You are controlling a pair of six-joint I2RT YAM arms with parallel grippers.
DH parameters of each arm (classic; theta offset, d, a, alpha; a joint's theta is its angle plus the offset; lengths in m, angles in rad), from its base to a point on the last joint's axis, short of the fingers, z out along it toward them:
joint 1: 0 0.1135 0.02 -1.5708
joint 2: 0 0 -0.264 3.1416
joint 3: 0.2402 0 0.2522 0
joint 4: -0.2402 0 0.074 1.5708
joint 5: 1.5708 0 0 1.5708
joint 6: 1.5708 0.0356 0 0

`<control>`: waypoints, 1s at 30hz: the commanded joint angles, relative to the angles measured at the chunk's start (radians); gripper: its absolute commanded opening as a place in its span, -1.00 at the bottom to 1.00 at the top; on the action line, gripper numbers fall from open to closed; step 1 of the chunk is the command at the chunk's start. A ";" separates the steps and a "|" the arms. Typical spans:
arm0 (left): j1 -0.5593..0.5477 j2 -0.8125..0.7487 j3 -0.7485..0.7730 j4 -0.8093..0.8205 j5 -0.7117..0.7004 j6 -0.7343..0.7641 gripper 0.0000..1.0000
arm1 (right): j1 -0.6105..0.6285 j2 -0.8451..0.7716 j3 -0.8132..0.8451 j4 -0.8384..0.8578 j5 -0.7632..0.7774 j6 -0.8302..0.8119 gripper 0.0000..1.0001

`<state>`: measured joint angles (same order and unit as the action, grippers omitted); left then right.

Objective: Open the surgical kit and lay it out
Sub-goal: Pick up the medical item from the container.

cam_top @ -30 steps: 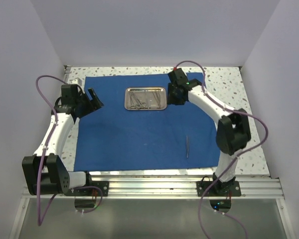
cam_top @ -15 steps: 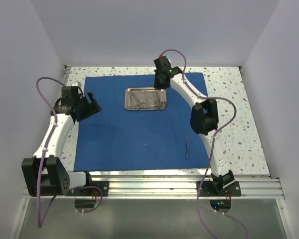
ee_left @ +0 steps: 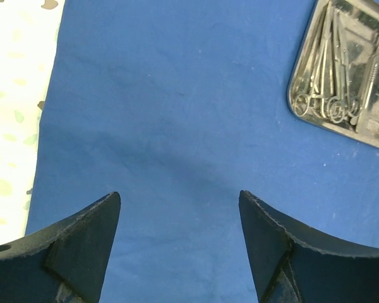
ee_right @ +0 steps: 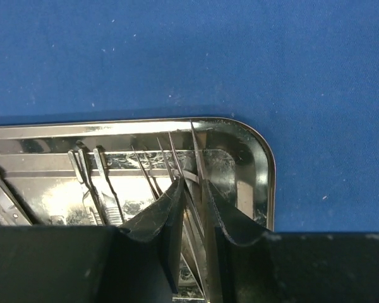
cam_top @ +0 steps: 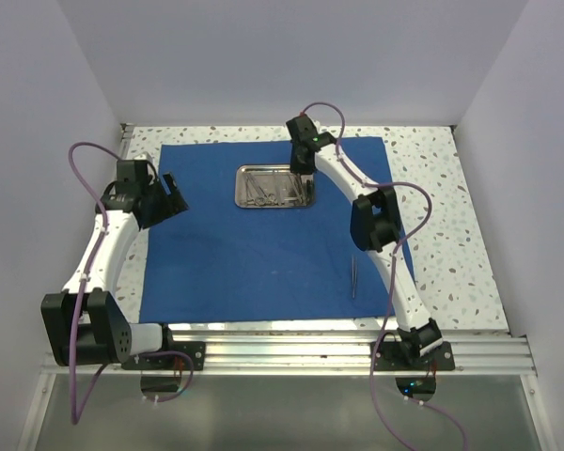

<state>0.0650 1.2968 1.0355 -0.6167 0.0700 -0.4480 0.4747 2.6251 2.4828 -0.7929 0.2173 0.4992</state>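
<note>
Right wrist: right gripper (ee_right: 192, 189) pinched narrow on thin instrument (ee_right: 198, 151) at tray (ee_right: 268, 183) corner, shaft in line with fingers (ee_right: 161, 227); left gripper (ee_left: 178, 197) wide, well apart.

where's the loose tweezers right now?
Top view: the tweezers lie on the blue cloth, right of centre, nearer the arm bases than the steel tray, just left of the right arm.

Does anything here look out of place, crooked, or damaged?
Nothing looks wrong. The blue cloth lies flat, the steel tray sits square on it, its instruments inside. One pair of tweezers lies alone on the cloth, apparently laid out deliberately.
</note>
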 commanded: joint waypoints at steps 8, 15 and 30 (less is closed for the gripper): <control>-0.001 0.059 0.054 0.002 -0.026 0.043 0.56 | -0.013 0.058 0.036 -0.009 0.022 0.010 -0.61; -0.001 0.090 0.061 -0.008 -0.032 0.054 0.53 | -0.011 0.082 0.024 -0.040 0.028 -0.001 -1.00; -0.001 0.052 0.069 0.023 -0.027 0.062 0.75 | -0.024 -0.416 -0.284 -0.005 0.086 -0.063 -1.00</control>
<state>0.0650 1.3872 1.0588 -0.6178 0.0475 -0.4038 0.4583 2.4775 2.3028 -0.8082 0.2569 0.4667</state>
